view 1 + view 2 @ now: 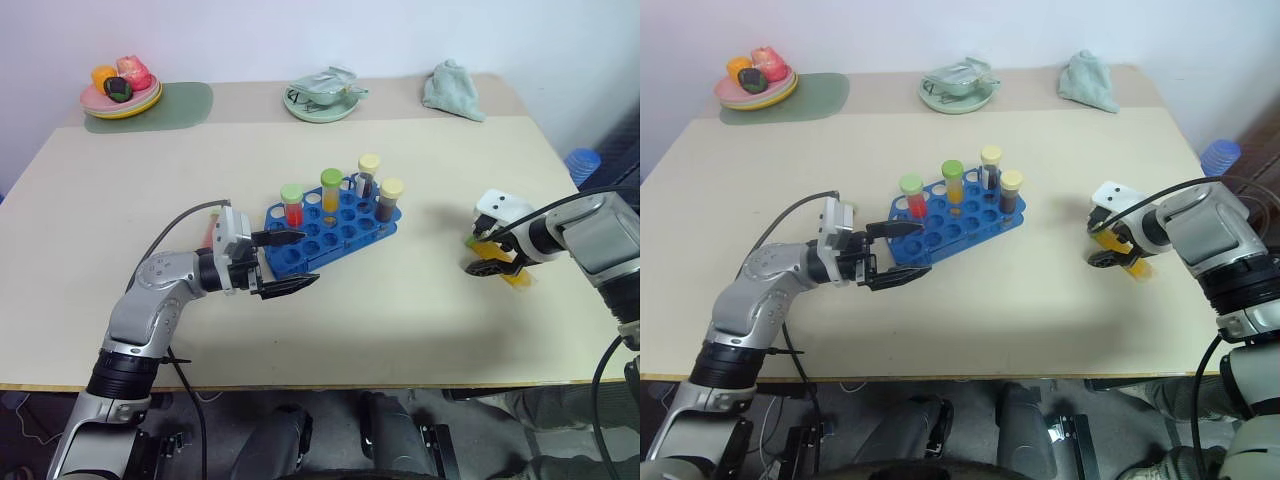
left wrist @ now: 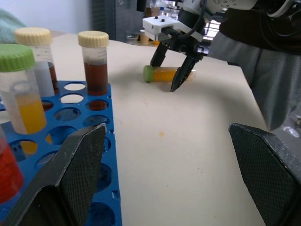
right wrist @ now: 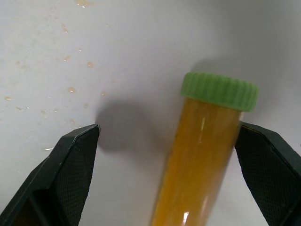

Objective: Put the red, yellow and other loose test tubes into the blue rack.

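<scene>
Right pincer (image 1: 493, 257) hangs released over a clear plastic tube of yellow-orange liquid with a green cap (image 1: 508, 272), which lies flat on the beige tabletop (image 1: 420, 300) at the right, well apart from the bright blue plastic rack with round holes (image 1: 330, 228). Left pincer (image 1: 292, 262) is also released and empty, level at the rack's near left end, so the right arm is plainly nearer.

From the left wrist, the lying tube sits between the right pincer's fingertips (image 2: 177, 85), cap toward the rack.

From the right wrist, the tube's long axis runs between the fingers and roughly along them, close against one finger (image 3: 270, 157), with a wide gap to the other.
</scene>
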